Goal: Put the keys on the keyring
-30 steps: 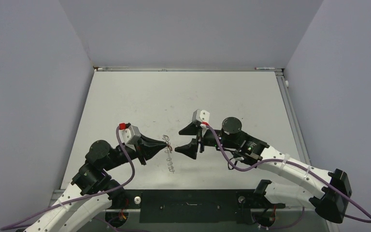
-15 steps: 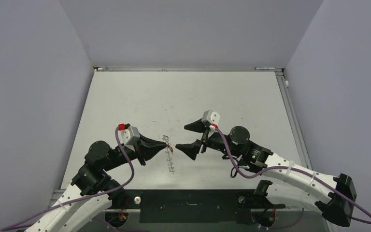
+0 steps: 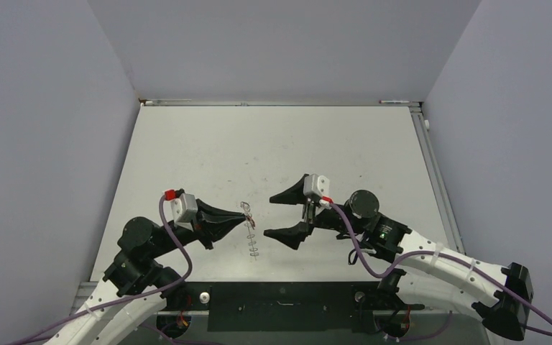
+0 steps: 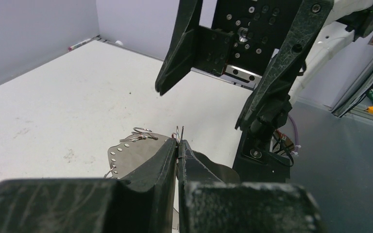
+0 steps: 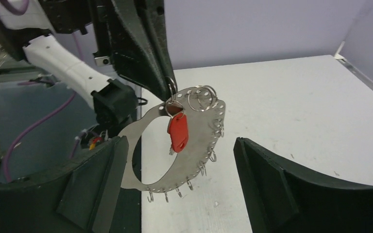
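Silvery metal, flat and crescent-shaped, the keyring (image 5: 206,128) hangs upright in the air over the table (image 3: 259,136). It is closer to the near edge than the far one and roughly midway between the left and right edges. We see a row of small holes along its rim, and little wire hooks (image 5: 189,184) dangle from its lower edge.

The left pincer (image 4: 177,144) is closed on the keyring at the top. Its two fingertips press together on a thin wire loop (image 4: 179,131) that stands up between them. From that same spot the key (image 5: 178,132) hangs down against the face of the keyring with its red plastic head towards the right wrist camera. We cannot make out its blade clearly. A small split ring (image 5: 201,99) sits just beside it on the upper rim.

The right pincer (image 5: 178,143) is spread wide and holds nothing. Its jaws point at the keyring, which lies just ahead of their tips without touching them, and it faces the left pincer tip to tip. From overhead we see the keyring only edge-on, as a thin line between the two pincers.
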### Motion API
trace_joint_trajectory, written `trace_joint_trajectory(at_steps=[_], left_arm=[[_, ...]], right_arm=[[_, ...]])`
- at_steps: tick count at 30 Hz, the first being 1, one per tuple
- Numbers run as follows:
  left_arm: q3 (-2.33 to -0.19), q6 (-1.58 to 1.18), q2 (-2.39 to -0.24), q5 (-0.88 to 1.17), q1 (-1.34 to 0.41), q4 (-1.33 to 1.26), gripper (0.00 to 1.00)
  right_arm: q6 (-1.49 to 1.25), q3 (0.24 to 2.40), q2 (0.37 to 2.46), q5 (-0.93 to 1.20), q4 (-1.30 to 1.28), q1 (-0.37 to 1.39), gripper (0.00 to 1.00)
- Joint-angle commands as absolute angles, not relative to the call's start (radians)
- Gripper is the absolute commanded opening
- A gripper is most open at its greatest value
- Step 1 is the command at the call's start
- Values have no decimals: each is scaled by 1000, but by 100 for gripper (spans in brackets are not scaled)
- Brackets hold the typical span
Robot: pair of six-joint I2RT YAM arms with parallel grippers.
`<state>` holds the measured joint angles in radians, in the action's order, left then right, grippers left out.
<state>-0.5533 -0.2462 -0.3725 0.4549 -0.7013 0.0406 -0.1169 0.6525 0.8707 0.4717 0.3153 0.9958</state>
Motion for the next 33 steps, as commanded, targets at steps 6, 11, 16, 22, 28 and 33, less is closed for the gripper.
trace_joint_trajectory(at_steps=[6, 11, 16, 22, 28, 33], left_arm=[[-538, -276, -322, 515, -695, -110, 0], [-532, -289, -323, 553, -695, -139, 0], [-528, -300, -331, 574, -694, -154, 0], [-528, -308, -339, 593, -689, -166, 0], [-525, -313, -338, 599, -687, -170, 0], [-525, -313, -339, 601, -687, -172, 0]], right_arm=[[-94, 767, 958, 766, 382, 998, 59], [-97, 791, 998, 799, 422, 999, 50], [-108, 797, 1040, 807, 471, 997, 45], [-132, 821, 1077, 840, 509, 994, 37], [-162, 821, 1081, 860, 534, 999, 27], [-170, 818, 1088, 858, 552, 1000, 26]])
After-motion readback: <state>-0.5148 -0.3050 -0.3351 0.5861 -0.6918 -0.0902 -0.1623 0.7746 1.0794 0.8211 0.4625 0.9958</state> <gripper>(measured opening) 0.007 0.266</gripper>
